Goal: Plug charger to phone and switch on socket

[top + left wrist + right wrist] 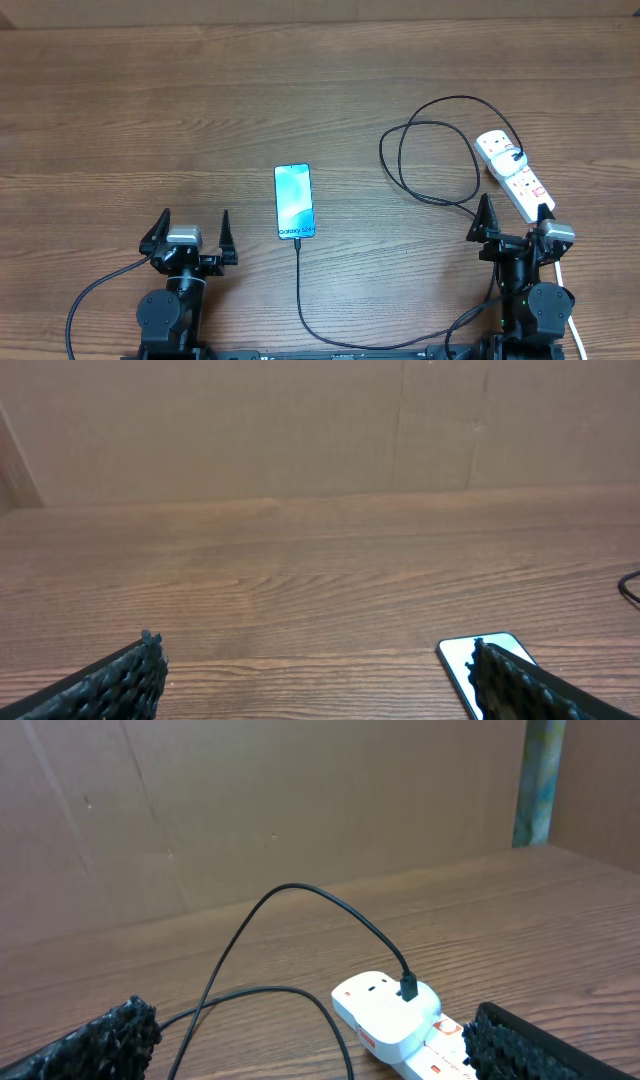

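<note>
My left gripper is spread wide and holds nothing, raised above the near edge of the table. The right gripper is equally wide and empty. Between them lies the phone, screen up. The charger meets its near end, so I judge that plug done, though I cannot tell if it is fully seated. Its far end is plugged into the socket, just beyond my right fingers. I judge the switch is left; its state is unreadable.
</note>
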